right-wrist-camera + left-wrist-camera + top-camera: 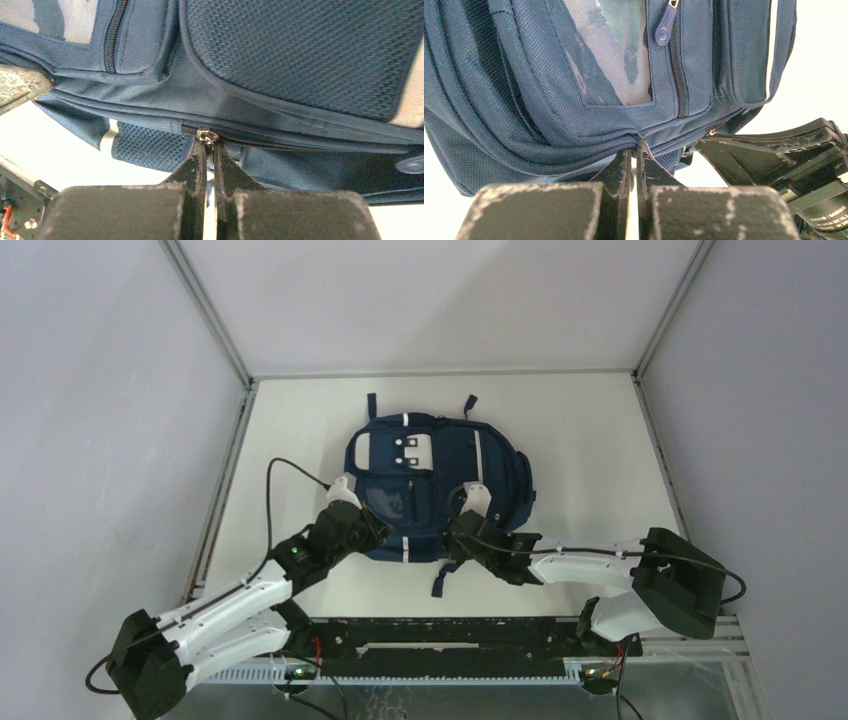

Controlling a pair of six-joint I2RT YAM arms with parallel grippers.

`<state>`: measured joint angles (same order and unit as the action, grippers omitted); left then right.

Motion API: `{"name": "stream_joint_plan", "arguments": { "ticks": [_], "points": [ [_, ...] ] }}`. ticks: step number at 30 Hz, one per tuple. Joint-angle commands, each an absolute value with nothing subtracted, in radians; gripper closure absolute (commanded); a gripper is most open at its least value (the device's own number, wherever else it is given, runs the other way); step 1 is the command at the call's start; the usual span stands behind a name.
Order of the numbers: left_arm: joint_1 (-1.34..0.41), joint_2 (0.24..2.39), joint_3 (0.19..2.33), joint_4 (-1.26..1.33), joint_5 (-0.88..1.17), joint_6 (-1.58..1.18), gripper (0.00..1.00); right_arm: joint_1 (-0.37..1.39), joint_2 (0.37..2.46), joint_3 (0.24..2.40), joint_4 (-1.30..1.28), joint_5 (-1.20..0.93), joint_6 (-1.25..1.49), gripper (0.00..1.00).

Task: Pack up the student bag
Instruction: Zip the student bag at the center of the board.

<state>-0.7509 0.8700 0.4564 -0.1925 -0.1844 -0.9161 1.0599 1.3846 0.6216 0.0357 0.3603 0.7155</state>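
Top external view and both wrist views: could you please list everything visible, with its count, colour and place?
student bag: one, navy blue with white patches, lying flat in the middle of the table
clear window: one, see-through, on the bag's front panel
blue zipper tab: one, navy, just beside the window
metal zipper pull: one, silver, on the zipper along the bag's near edge
table: one, off-white, under the bag
left gripper: one, black, shut on the bag's near seam
right gripper: one, black, shut on the metal zipper pull
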Motion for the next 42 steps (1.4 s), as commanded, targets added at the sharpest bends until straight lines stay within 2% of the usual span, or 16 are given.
{"name": "stream_joint_plan", "arguments": {
  "ticks": [1,4,14,22,23,25,28,29,33,38,42],
  "points": [
    [-0.749,0.841,0.518,-0.216,-0.234,-0.857,1.0,1.019,1.31,0.626,-0.059,0.412,0.615,1.0],
    [-0.697,0.802,0.509,-0.246,-0.272,-0.839,1.0,0.975,1.278,0.619,-0.123,0.401,0.571,1.0],
    [-0.392,0.642,0.48,-0.367,-0.204,-0.823,1.0,0.726,1.1,0.505,-0.18,0.282,0.516,1.0],
    [-0.339,0.71,0.536,-0.378,-0.176,-0.756,0.99,0.683,1.095,0.519,-0.193,0.27,0.523,1.0],
    [-0.342,0.734,0.569,-0.38,-0.126,-0.719,0.93,0.683,1.092,0.519,-0.188,0.255,0.518,1.0],
    [-0.395,0.776,0.651,-0.411,-0.09,-0.668,0.73,0.685,1.082,0.519,-0.183,0.229,0.516,1.0],
    [-0.608,0.814,0.755,-0.463,-0.24,-0.605,0.4,0.686,1.07,0.52,-0.178,0.209,0.519,1.0],
    [-0.67,0.836,0.777,-0.462,-0.263,-0.583,0.35,0.685,1.067,0.519,-0.178,0.204,0.522,1.0],
    [-0.859,0.947,0.807,-0.38,-0.21,-0.432,0.33,0.68,1.064,0.52,-0.163,0.177,0.534,1.0],
    [-1.121,1.064,0.833,-0.282,-0.425,-0.18,0.33,0.675,1.062,0.519,-0.162,0.155,0.545,1.0],
    [-1.198,1.18,0.862,-0.209,-0.532,-0.067,0.33,0.673,1.05,0.519,-0.169,0.153,0.548,1.0]
  ]
}}
